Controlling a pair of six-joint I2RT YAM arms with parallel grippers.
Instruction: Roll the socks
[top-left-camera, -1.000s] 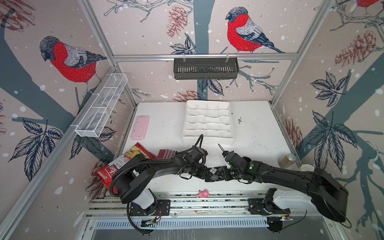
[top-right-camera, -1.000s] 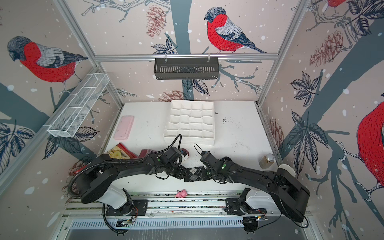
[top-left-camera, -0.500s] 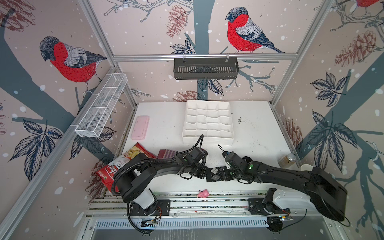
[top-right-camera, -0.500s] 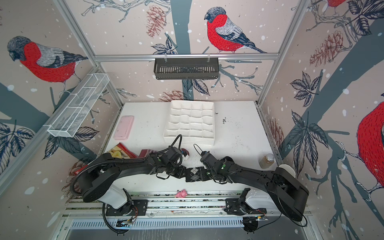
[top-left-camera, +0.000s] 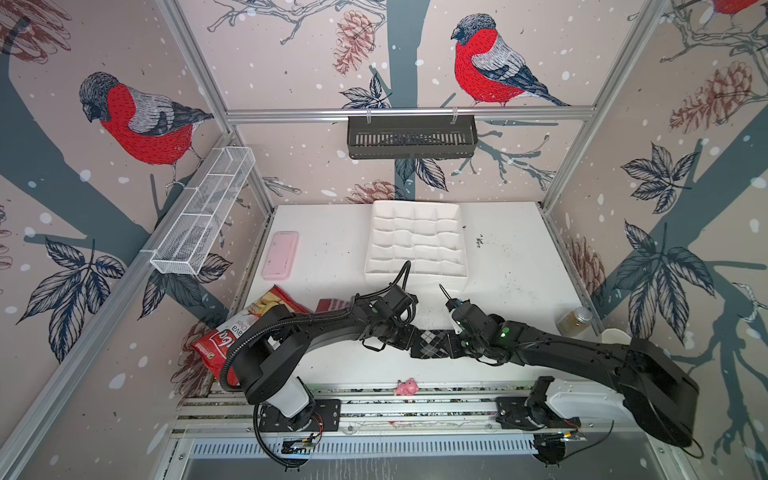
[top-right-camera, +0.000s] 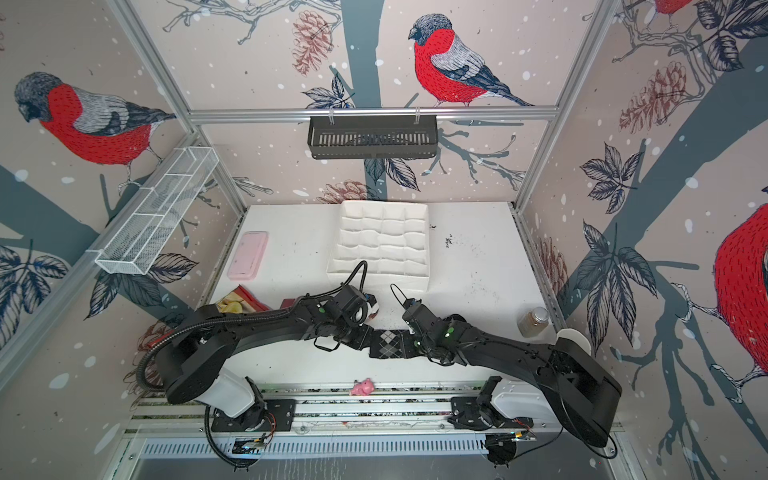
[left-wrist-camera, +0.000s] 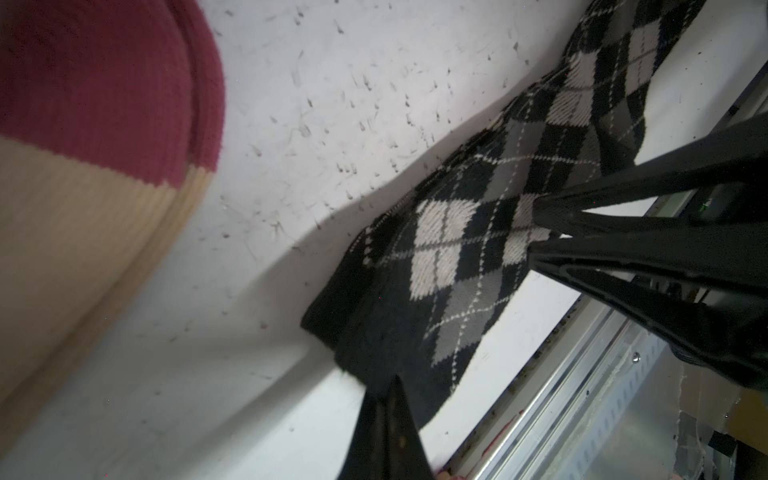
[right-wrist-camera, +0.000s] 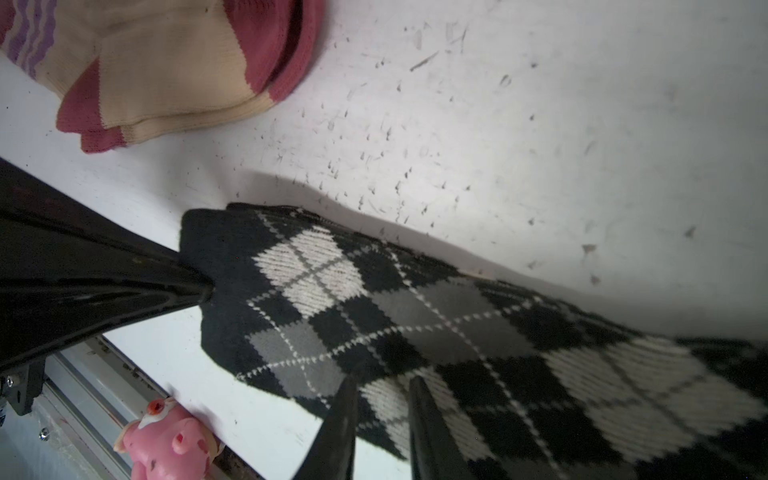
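Note:
The black-grey-white argyle sock (top-left-camera: 430, 343) (top-right-camera: 388, 343) lies under my two grippers near the table's front edge, casting a shadow beside it. My left gripper (left-wrist-camera: 390, 386) (top-left-camera: 410, 337) is shut on the argyle sock's (left-wrist-camera: 457, 249) black end. My right gripper (right-wrist-camera: 380, 384) (top-left-camera: 451, 345) is open at the sock's (right-wrist-camera: 415, 311) middle, jaws a narrow gap apart with fabric between them. The tan sock (right-wrist-camera: 174, 70) (left-wrist-camera: 83, 166) with maroon toe and purple stripes lies bunched on the table just behind, untouched.
A pink pig toy (top-left-camera: 406, 387) (right-wrist-camera: 166, 440) sits on the front rail below the sock. A red-and-white chips bag (top-left-camera: 232, 332) lies at the front left, a pink case (top-left-camera: 280, 254) behind it. A white divided tray (top-left-camera: 415, 241) stands at the back, a jar (top-left-camera: 575, 320) at the right edge.
My left gripper has closed on the argyle sock's black end. The right jaws have narrowed slightly. Both arms have stayed almost in place.

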